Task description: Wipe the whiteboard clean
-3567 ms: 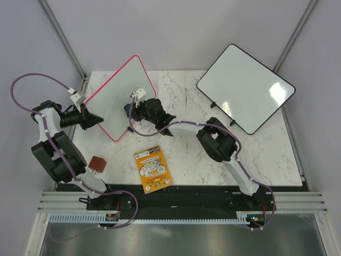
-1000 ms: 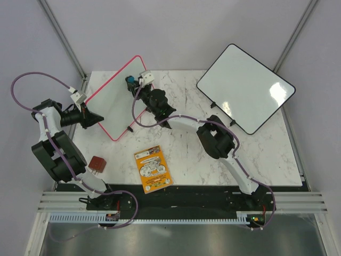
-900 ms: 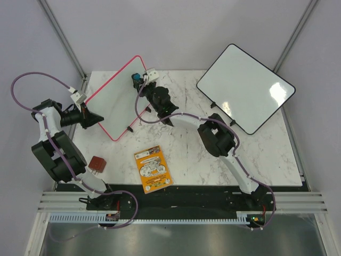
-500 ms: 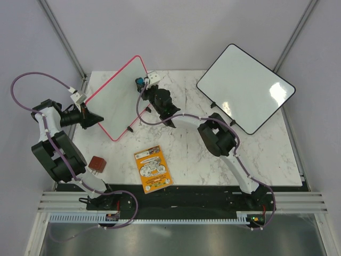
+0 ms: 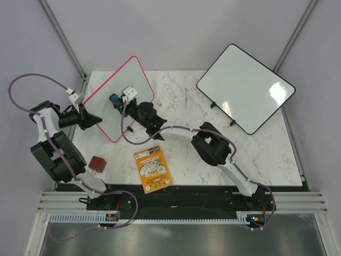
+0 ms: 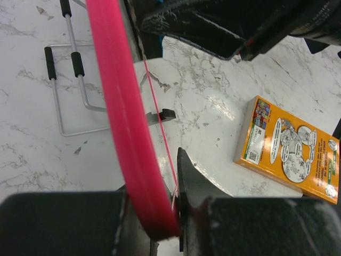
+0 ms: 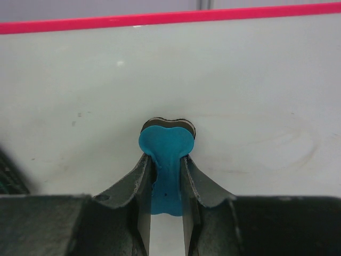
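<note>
1. The fingers point(image 7: 130, 186) of the right gripper point(image 5: 118, 99) are almost closed, pinching the stem of a blue eraser point(image 7: 165, 143) between them.
2. The eraser's rounded head has a dark pad at the front. That pad is pressed flat against the white face of the whiteboard point(image 5: 133, 80).
3. The fingers point(image 6: 186, 181) of the left gripper point(image 5: 88, 118) are clamped on the board's pink frame point(image 6: 120, 96), one finger on each side, at the board's left edge.
4. The whiteboard stands tilted at the far left of the marble table point(image 5: 181, 96), propped on a wire stand point(image 6: 69, 90) with black sleeves.
5. In the overhead view the eraser sits near the middle of the board, a little toward its near-left part.
6. In the right wrist view the board's face looks nearly clean, with only a few faint specks and a faint curved smear at the right. The pink frame runs across the top of that view.
7. An orange booklet point(image 5: 153, 169) lies flat on the table near the front edge, well apart from the board.
8. A small brown block point(image 5: 97, 162) sits at the front left, beside the left arm.
9. A larger black-framed board point(image 5: 245, 88) stands tilted at the far right corner of the table.
</note>
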`<state>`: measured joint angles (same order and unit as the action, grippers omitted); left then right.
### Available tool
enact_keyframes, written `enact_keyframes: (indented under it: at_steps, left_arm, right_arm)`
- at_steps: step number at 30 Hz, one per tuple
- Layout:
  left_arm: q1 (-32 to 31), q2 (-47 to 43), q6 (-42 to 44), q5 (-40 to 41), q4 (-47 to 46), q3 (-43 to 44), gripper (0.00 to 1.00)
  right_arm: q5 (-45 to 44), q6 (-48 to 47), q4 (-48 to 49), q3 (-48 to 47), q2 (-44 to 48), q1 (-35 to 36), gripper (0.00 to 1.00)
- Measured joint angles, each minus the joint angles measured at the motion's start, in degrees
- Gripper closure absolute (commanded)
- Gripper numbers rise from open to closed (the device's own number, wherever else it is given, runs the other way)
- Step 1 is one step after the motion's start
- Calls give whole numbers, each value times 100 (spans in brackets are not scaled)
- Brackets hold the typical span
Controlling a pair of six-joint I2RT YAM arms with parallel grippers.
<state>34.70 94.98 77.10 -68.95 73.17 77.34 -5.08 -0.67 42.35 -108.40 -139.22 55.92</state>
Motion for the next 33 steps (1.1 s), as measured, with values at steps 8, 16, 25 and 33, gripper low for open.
enact_keyframes:
  at_steps: [8, 16, 25, 33]
  left_arm:
    - [2, 0, 0, 11, -24, 0, 98]
    - [-17, 0, -35, -22, -66, 2, 98]
    - [-50, 0, -162, -52, -133, 2, 98]
    - [-90, -66, -120, 22, -131, 2, 98]
  right_arm:
    - [170, -7, -11, -28, 20, 212, 100]
    - [452, 564, -140, -105, 20, -125, 100]
    - [358, 669, -754, -1443, -479, -933, 100]
    - [-144, 638, -732, -826, -321, -1394, 100]
